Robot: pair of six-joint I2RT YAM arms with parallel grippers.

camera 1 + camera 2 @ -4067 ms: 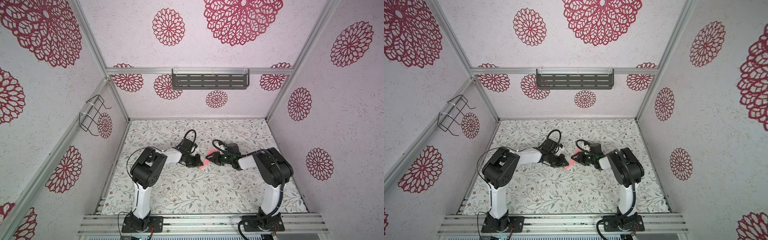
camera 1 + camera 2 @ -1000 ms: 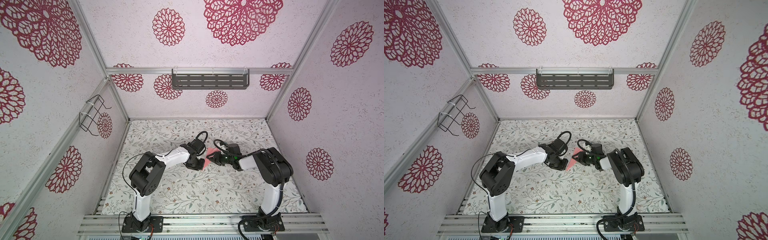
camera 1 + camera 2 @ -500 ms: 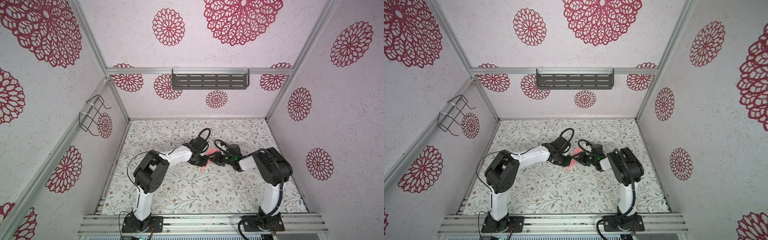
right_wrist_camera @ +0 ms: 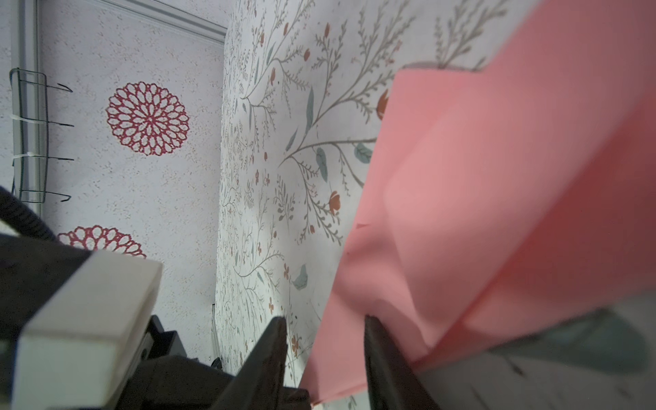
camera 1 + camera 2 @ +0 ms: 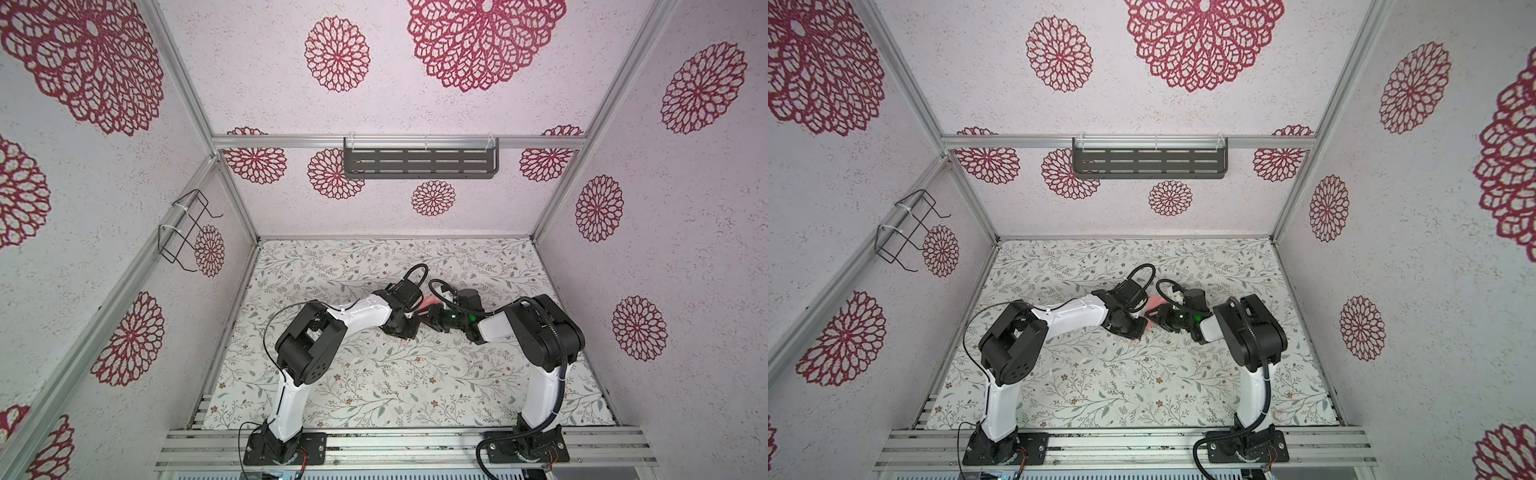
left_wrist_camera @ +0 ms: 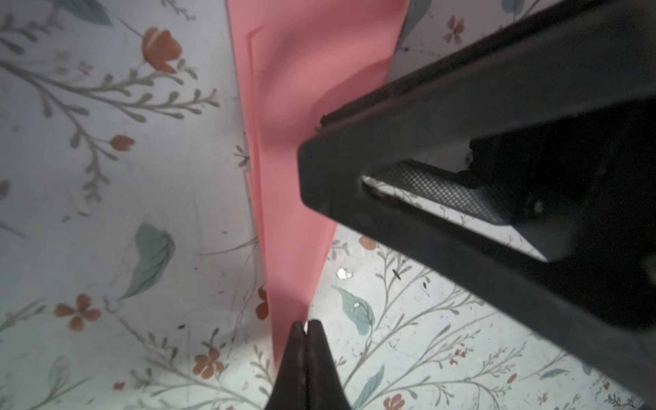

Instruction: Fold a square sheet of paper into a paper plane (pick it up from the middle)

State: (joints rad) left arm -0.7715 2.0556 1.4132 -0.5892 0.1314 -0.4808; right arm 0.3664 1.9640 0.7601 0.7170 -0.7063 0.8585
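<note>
The square sheet of paper (image 6: 284, 149) is salmon pink and folded into a narrow pointed strip with layered edges. It lies mid-table between both grippers, mostly hidden by them in both top views (image 5: 430, 302) (image 5: 1156, 301). My left gripper (image 6: 307, 324) (image 5: 409, 329) is shut, its tips resting on the strip's narrow end, which runs on beneath the fingers. My right gripper (image 4: 324, 319) (image 5: 430, 318) is open, with a raised flap of the paper (image 4: 479, 213) reaching in between its jaws. One right finger (image 6: 443, 198) lies across the strip's wider part.
The floral table cover (image 5: 374, 374) spreads around the arms. A dark slotted shelf (image 5: 419, 163) hangs on the back wall and a wire basket (image 5: 187, 228) on the left wall. An aluminium rail (image 5: 395, 444) runs along the front edge.
My left arm has swung right and stretched out until its gripper meets the right gripper over the paper. Less of the pink paper shows in the top views now. The right arm has barely moved.
</note>
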